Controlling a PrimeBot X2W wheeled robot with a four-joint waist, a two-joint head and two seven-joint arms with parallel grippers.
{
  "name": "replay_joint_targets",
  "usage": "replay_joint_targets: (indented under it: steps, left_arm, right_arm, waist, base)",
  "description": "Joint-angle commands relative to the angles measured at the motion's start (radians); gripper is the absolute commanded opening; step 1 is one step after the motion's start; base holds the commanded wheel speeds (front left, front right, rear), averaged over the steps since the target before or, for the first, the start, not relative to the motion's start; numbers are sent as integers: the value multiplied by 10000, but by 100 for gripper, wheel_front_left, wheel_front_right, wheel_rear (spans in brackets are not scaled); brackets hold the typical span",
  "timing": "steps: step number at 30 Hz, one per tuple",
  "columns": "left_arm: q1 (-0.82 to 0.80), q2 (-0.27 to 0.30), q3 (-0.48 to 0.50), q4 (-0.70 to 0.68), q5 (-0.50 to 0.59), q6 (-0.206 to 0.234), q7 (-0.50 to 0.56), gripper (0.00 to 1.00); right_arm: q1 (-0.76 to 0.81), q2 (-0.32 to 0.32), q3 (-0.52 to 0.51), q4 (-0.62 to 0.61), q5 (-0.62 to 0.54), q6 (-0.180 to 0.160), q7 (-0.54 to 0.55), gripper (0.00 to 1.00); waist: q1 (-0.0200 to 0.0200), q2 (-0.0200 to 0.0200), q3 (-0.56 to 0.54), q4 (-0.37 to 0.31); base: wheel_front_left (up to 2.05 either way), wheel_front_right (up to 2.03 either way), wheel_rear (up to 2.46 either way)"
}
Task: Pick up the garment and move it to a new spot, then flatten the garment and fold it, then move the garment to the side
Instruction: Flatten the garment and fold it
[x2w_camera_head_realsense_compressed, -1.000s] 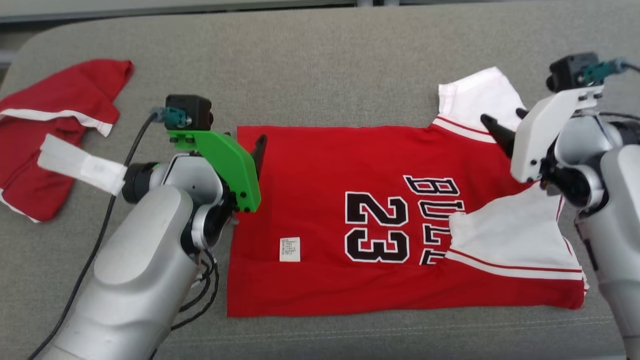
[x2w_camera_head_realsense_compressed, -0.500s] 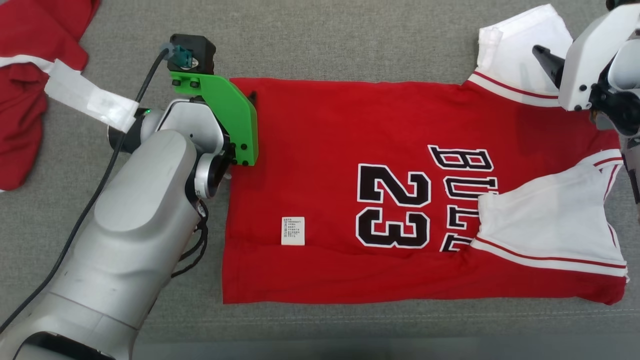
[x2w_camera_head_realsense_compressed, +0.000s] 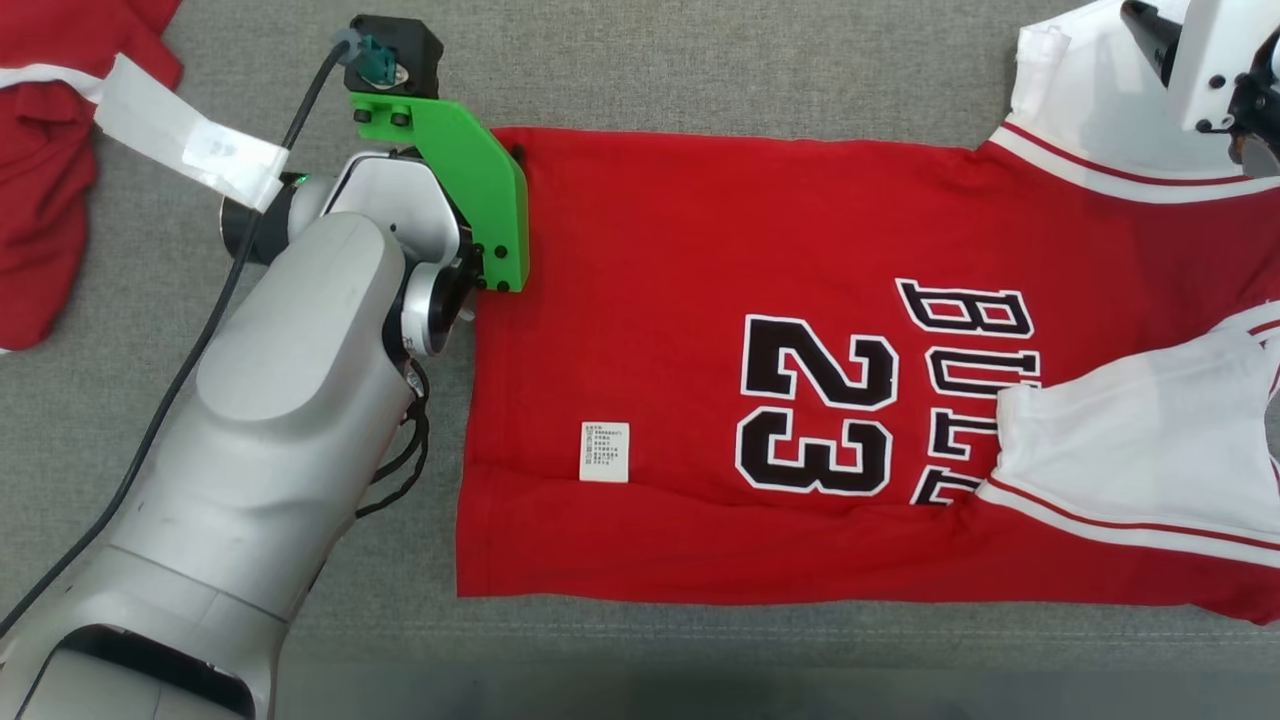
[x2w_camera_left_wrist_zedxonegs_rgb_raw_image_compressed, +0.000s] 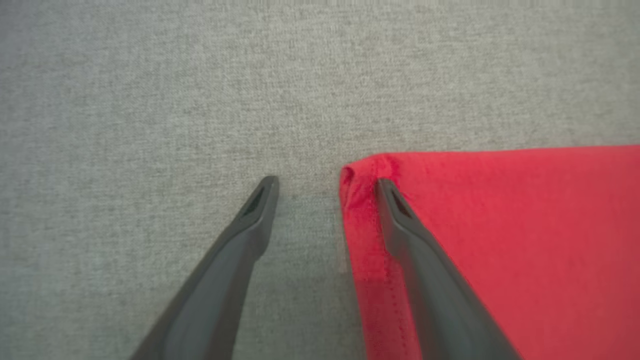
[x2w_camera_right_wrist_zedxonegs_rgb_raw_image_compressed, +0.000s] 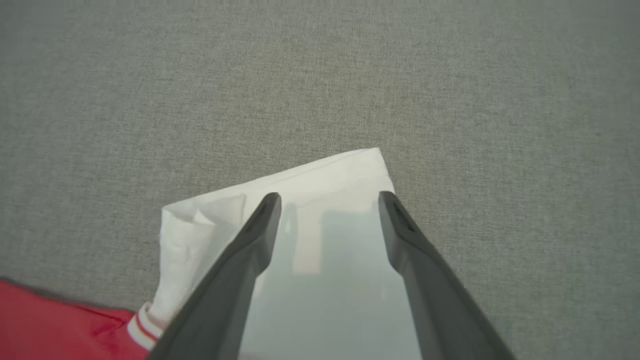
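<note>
The garment is a red jersey with "23" and white sleeves, lying on the grey cushion with its near side and near sleeve folded in over the front. My left gripper is at its far left corner, mostly hidden behind the green bracket. In the left wrist view that gripper is open and straddles the red hem corner, one finger over grey fabric and one over red. My right gripper is open over the far white sleeve. The right wrist view shows its fingers spread above the sleeve's end, holding nothing.
A second red garment lies crumpled at the far left. A white tape tag hangs on the left arm's cable. The cushion's front edge runs along the bottom, close to the jersey's near hem.
The head camera has tilted down and closer, shifting the whole picture. The left wrist has tipped down at the jersey's corner, and the right gripper has reached farther onto the white sleeve. Both stay open.
</note>
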Motion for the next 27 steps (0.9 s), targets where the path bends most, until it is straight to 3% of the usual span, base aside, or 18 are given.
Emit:
replay_joint_targets:
  steps: [1, 6, 7, 8, 9, 11, 19, 22, 24, 27]
  left_arm:
    - [-151, -107, -13, 37, -72, -104, -12, 100]
    - [-240, -259, -145, 107, -150, -217, 118, 100]
    - [-235, -273, -177, 127, -159, -242, 141, 95]
    - [-226, -289, -202, 142, -171, -266, 167, 77]
    - [-224, -300, -236, 151, -167, -279, 191, 52]
    - [-213, -323, -278, 160, -167, -310, 202, 32]
    - [-145, -460, -401, 108, -246, -416, 209, 26]
    - [-118, -508, -466, 58, -282, -496, 208, 15]
    - [-107, -500, -500, 25, -295, -509, 213, 0]
    - [-117, -480, -523, -13, -282, -498, 211, 0]
  right_arm:
    - [-189, -47, -72, 165, -145, -5, -71, 100]
    - [-545, -46, -321, 613, -493, -3, -267, 100]
    - [-593, -36, -402, 718, -579, -3, -333, 100]
    - [-630, -17, -489, 828, -672, -3, -384, 100]
    - [-669, 20, -532, 920, -749, -3, -421, 100]
    - [-779, 14, -678, 1114, -931, -3, -515, 100]
    - [-962, -105, -1238, 1766, -1443, -5, -430, 100]
    - [-1043, -102, -1530, 1908, -1590, -3, -293, 100]
    - [-1164, -90, -1700, 1960, -1665, -3, -187, 100]
    - [-1291, -15, -1853, 1985, -1755, -5, -43, 100]
  waist:
    - [-1, 0, 111, 32]
    - [-1, 0, 173, 74]
    - [-1, 0, 176, 84]
    - [-1, 0, 177, 95]
    - [-1, 0, 181, 109]
    - [-1, 0, 175, 159]
    - [-1, 0, 278, 533]
    - [-1, 0, 343, 620]
    - [-1, 0, 370, 679]
    - [-1, 0, 413, 701]
  base:
    - [0, 0, 0]
    - [0, 0, 0]
    - [0, 0, 0]
    - [0, 0, 0]
    - [0, 0, 0]
    - [0, 0, 0]
    - [0, 0, 0]
    - [0, 0, 0]
    - [0, 0, 0]
    - [0, 0, 0]
